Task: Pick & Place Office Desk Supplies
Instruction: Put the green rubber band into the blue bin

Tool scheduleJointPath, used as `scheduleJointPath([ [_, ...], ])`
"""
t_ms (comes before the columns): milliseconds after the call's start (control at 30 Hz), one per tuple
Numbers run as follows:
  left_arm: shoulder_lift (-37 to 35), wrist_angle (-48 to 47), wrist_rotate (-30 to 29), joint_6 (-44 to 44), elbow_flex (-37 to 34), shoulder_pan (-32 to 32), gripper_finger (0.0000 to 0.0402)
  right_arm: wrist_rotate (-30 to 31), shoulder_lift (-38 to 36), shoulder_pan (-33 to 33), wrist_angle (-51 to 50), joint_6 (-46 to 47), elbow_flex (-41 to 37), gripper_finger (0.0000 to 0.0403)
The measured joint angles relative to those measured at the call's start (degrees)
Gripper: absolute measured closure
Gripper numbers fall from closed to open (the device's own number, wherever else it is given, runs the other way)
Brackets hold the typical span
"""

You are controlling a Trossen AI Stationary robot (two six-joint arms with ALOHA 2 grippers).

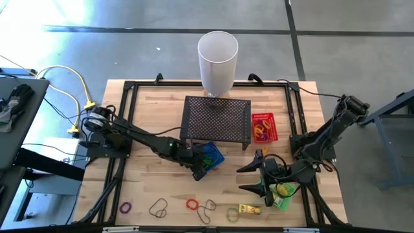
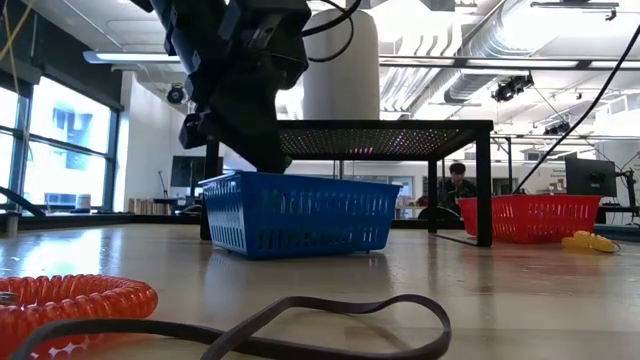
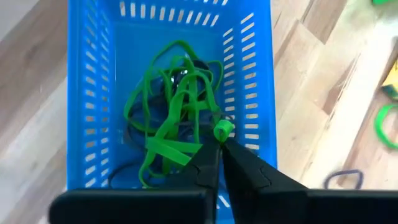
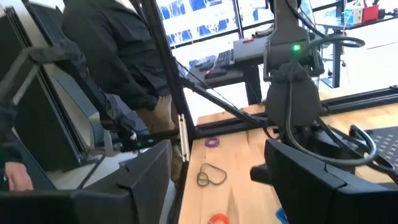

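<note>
The worktop [image 1: 155, 188] has three small baskets, and the blue and red ones already hold some things. The blue basket [image 1: 210, 158] near the middle holds a bunch of green bands [image 3: 171, 124]. The red basket [image 1: 264, 126], at about 3 o'clock from the black mesh stand [image 1: 218, 120], holds a few bright loops. So part of the job looks done.

The left claw [image 3: 219, 140] hangs over the blue basket. It is nearly shut, with a green band [image 3: 222, 129] right at its tips. It looks like it is letting go.

The right claw [image 1: 253, 176] waits wide open, holding nothing, at about 3 o'clock from the blue basket.

More is left. A purple loop [image 1: 125, 208], a dark loop [image 1: 158, 208], a red loop [image 1: 192, 204], an olive loop [image 1: 234, 213] and a yellow piece [image 1: 251, 208] lie along the 6 o'clock edge.
</note>
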Motion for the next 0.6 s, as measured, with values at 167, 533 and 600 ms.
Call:
scheduleJointPath([
  [167,0.00,0.05,0.00,-1.53,0.00,-0.21,0.0327,-1.61,-1.00,0.00,-2.00,-0.27,0.00,0.0156],
  [533,-0.54,0.00,-0.22,-1.93,0.00,-0.36,0.0253,-3.37,-1.78,0.00,-5.38,0.87,0.00,0.0156],
  [600,-0.70,-0.10,-0.31,0.02,0.00,-0.63,0.0253,-3.65,-1.78,0.00,-5.34,1.96,0.00,0.0156],
])
